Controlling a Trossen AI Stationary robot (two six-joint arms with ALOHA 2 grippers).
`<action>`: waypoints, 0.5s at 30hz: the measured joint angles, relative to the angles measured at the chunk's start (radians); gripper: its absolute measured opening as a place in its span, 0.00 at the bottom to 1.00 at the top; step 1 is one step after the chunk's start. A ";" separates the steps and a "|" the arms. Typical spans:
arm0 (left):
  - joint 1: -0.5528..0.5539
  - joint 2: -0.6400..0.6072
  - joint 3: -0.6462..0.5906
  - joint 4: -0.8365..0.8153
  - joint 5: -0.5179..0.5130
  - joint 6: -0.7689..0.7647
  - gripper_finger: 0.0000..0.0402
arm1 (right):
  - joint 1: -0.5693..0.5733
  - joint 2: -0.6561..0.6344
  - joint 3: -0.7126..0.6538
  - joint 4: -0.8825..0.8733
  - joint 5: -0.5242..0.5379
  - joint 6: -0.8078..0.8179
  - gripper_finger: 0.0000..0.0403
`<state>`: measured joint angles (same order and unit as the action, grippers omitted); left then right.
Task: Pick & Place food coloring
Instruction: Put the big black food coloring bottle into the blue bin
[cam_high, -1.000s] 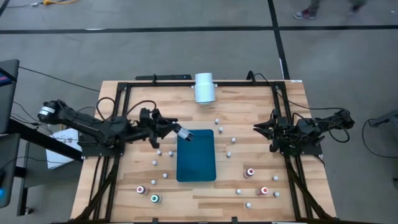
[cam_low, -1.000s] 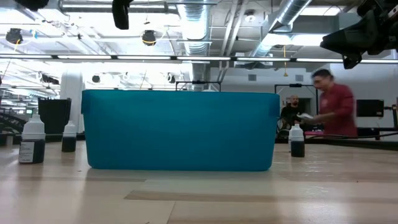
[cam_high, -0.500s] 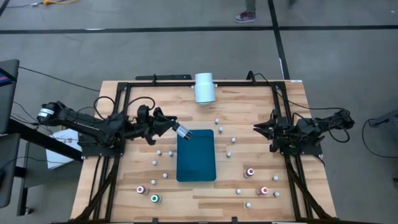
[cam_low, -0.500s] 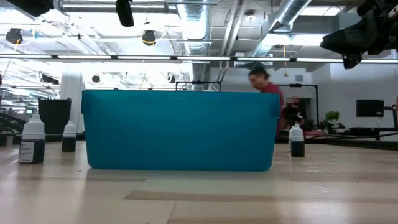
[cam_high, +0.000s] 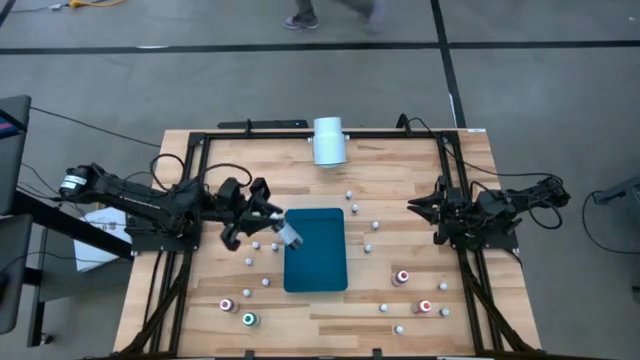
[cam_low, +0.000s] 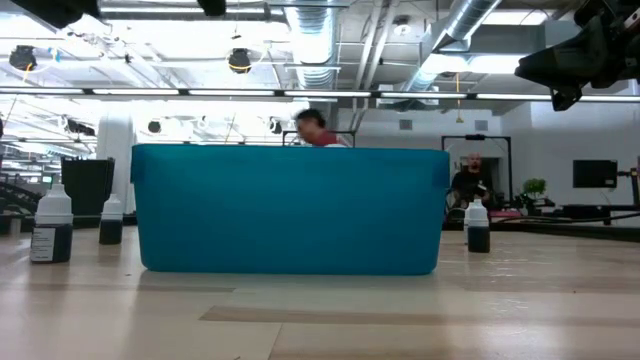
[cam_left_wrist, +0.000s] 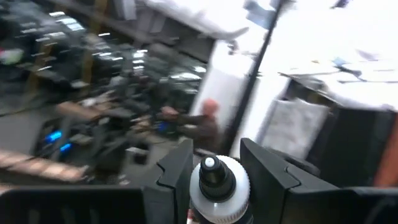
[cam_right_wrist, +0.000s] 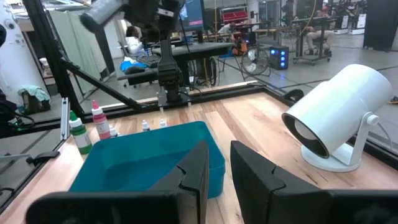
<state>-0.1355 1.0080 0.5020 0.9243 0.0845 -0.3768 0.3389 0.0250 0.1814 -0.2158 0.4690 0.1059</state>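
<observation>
High view: left tool (cam_high: 283, 231) clamped on one food coloring bottle (cam_high: 290, 237), carried above the left edge of the teal tray (cam_high: 316, 262), likely for release into it. Left wrist view confirms the bottle's white cap and dark nozzle between the fingers (cam_left_wrist: 176, 169). Left arm stretched rightward across the desk (cam_high: 400, 165), wrist angled down. Remaining bottles (cam_high: 249, 320) stand scattered around the tray. Right tool (cam_high: 416, 207) together, empty, parked at right of the desk. White cylinder (cam_high: 328, 140) at far edge.

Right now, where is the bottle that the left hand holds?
In the high view, the bottle hangs in the left hand over the teal tray's left edge.
</observation>
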 joint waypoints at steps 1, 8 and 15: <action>0.003 0.000 0.000 0.017 0.042 0.013 0.27 | 0.000 0.000 0.000 0.000 0.000 0.000 0.15; 0.014 0.000 0.000 0.168 0.280 0.044 0.26 | 0.000 0.000 0.000 0.000 0.000 0.000 0.15; 0.014 0.000 0.001 0.236 0.372 0.050 0.26 | 0.000 0.000 0.000 -0.001 0.000 0.000 0.15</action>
<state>-0.1215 1.0077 0.5026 1.1607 0.4561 -0.3265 0.3387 0.0254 0.1813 -0.2167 0.4694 0.1056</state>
